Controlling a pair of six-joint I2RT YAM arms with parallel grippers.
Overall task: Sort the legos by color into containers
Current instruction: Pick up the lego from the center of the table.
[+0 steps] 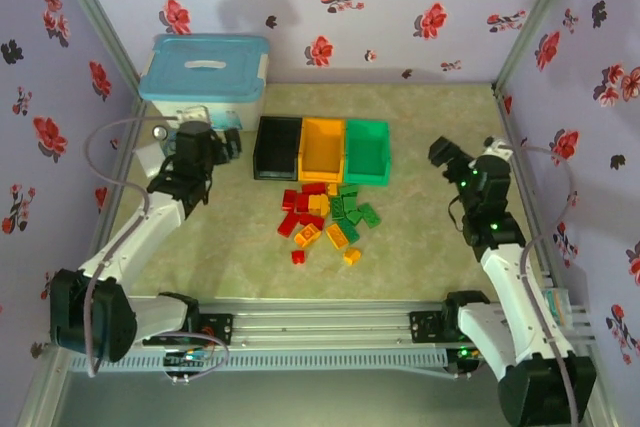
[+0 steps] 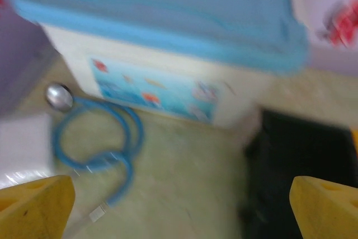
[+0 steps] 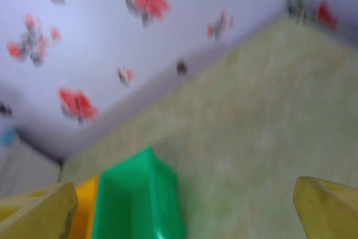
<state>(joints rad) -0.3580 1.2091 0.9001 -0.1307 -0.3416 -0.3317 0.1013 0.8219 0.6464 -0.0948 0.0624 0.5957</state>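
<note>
Three bins stand in a touching row mid-table: black bin on the left, orange-yellow bin in the centre, green bin on the right. The legos, red, yellow-orange and green, lie in a loose pile on the mat just in front of the orange-yellow bin. Red ones are mostly toward its left, green toward its right. One red brick and one yellow brick lie apart at the pile's near edge.

The left gripper hovers left of the orange-yellow bin, just beside the black bin's outer wall, with its fingers spread wide and empty. The white box with light-blue lid stands behind-left of the orange-yellow bin, close to the left gripper. A blue cable loop lies at its foot.

The right gripper hangs well right of the orange-yellow bin, past the green bin, jaws spread and empty. Open mat lies between it and the green bin's edge.
</note>
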